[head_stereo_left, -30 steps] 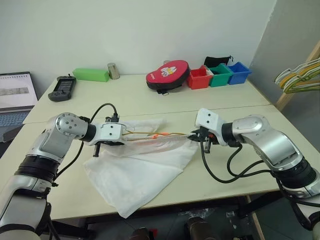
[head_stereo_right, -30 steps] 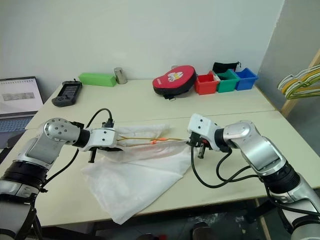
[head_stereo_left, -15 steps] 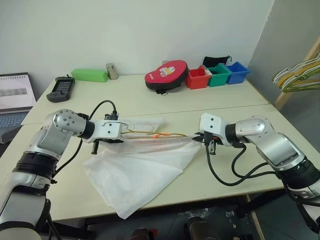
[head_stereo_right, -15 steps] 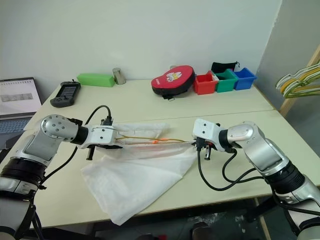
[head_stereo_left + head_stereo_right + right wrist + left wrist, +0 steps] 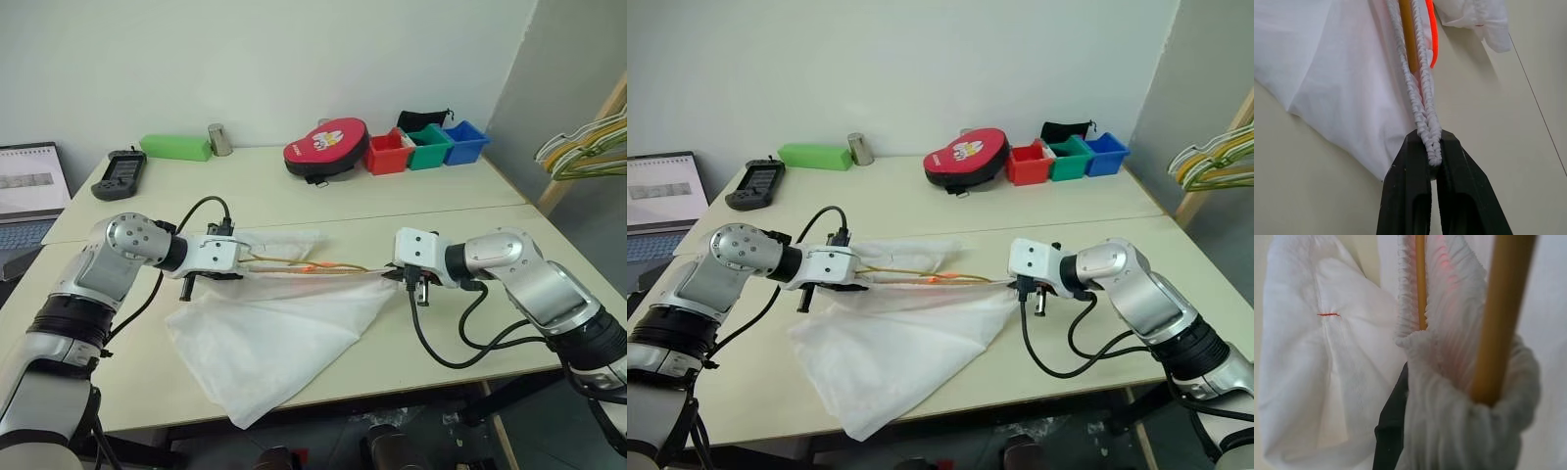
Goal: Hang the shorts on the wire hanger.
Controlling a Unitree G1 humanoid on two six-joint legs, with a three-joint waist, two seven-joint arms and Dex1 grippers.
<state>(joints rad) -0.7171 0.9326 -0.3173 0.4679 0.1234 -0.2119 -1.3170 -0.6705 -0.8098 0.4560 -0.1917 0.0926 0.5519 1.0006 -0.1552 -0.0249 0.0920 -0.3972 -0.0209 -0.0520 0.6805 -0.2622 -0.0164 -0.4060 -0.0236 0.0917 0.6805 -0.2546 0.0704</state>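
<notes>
Sitting at the far left edge of the scene, a laptop (image 5: 27, 196) rests on its own low surface beside the table (image 5: 294, 191). Along the table's back edge, from left to right, lie a black handheld controller (image 5: 120, 172), a green rectangular box (image 5: 177, 147), a small metal cup (image 5: 219, 139), a red zipped case (image 5: 328, 146) with a cartoon print whose writing is too small to read, and three bins in red (image 5: 389, 152), green (image 5: 425, 148) and blue (image 5: 464, 141), with something black (image 5: 424, 119) behind them. Well past the right edge of the table hang pale and green hangers (image 5: 580, 147) on a wooden stand.

Near the front half of the table, the left gripper (image 5: 238, 264) is clamped on the gathered waistband of the shorts (image 5: 269, 338), with the wire hanger (image 5: 294, 264) running through the bunched cloth beside its finger. The waistband is stretched in a line across to the right gripper (image 5: 1432, 159), whose two fingers pinch the elastic edge tightly between their tips. The rest of the shorts drapes on the table towards its front edge, one corner reaching over it. An orange-red cord (image 5: 1431, 34) lies beside the hanger's bar in the waistband.

Bare table surface lies open between the shorts and the back row, and to the right of the right gripper as far as the right edge.
</notes>
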